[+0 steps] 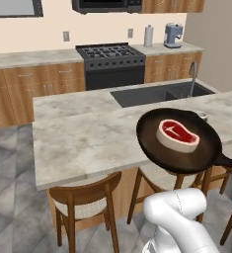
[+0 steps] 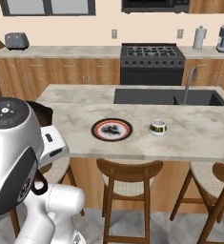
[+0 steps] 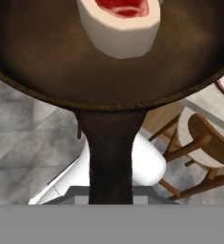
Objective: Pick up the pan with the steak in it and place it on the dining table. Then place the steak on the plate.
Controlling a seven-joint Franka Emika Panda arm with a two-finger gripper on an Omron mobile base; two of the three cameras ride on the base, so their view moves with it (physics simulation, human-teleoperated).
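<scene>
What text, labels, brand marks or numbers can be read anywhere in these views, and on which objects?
None can be read.
Small round plate with reddish-brown rim: a dark centre motif, too blurred to tell if it is writing.
Small bowl with a patterned band: no letters legible.
Round dark frying pan and raw red steak: no markings.

You can see the fingertips gripping the round dark pan's long black handle (image 3: 111, 162) near the frame's bottom edge.
</scene>
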